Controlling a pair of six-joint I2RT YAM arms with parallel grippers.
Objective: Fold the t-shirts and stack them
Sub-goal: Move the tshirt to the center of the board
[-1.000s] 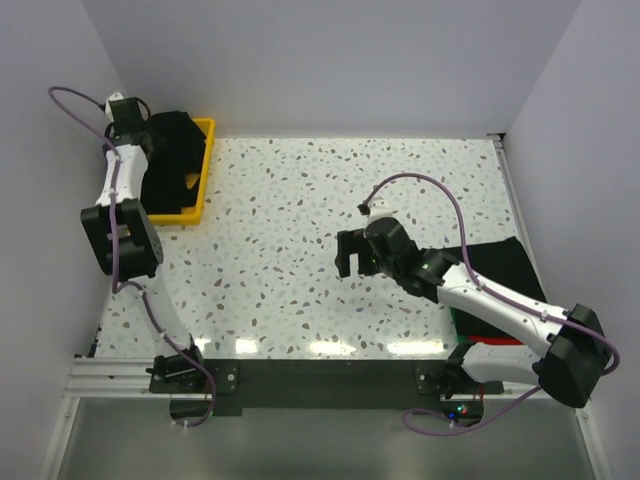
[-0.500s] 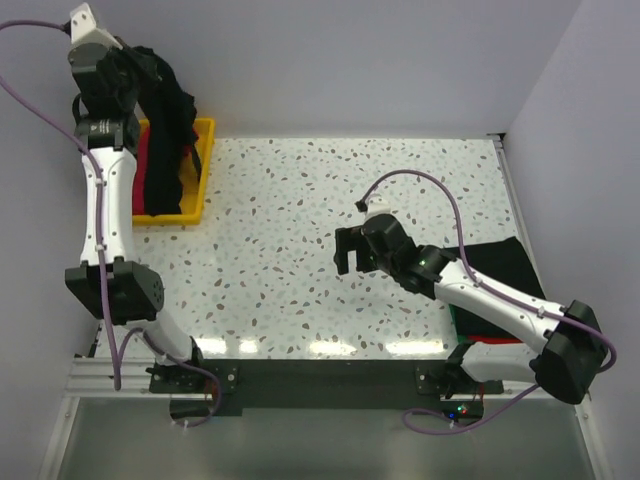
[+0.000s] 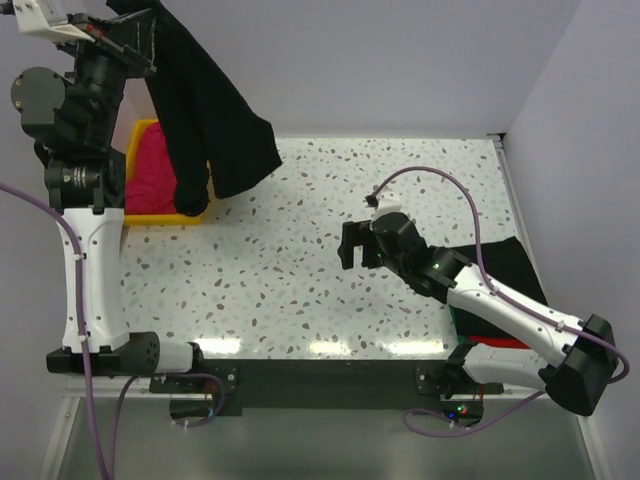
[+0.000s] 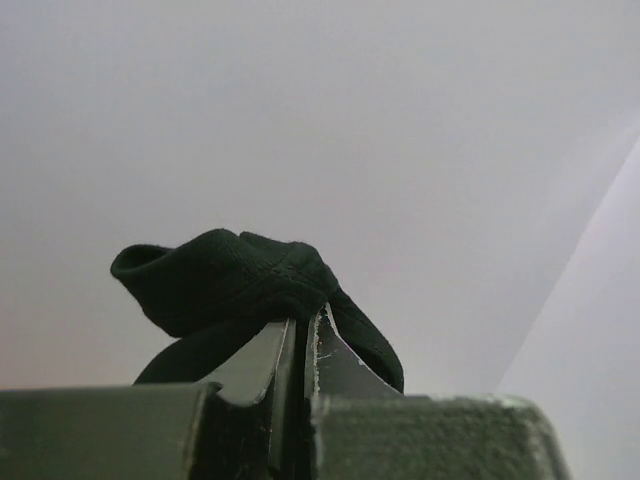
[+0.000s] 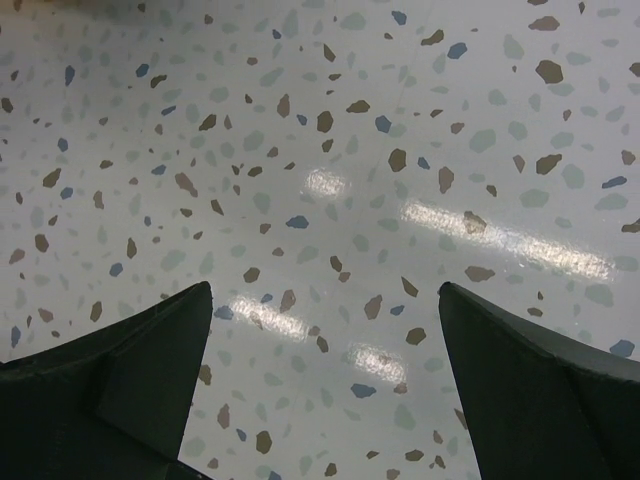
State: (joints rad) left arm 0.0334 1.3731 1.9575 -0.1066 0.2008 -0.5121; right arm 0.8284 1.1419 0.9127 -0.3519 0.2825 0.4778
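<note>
— What has the left claw got?
— My left claw is clamped tight on a fold of the black t-shirt. On the wrist camera I see both fingers pressed together, with a bunch of dark cloth bulging just above their tips. That claw is up high, and the shirt hangs loose below it and to its right, the lower hem dangling over the far left part of the bench
— And the tray?
— The yellow tray sits straight below that claw, at the bench's far left corner. A magenta-pink t-shirt lies crumpled inside it. The hanging black shirt hides the tray's right side from me, so I cannot tell whether anything more lies in there
— The right side?
— My right claw is spread as wide as it goes and holds nothing. It hangs over the speckled bench near the middle, and its wrist camera shows only that surface between its two prongs. Behind that claw, under my right arm, a folded black t-shirt lies flat on the bench, well apart from the tray. A strip of red cloth shows at its near edge; whether it lies under the black one or beside it, I cannot tell
</note>
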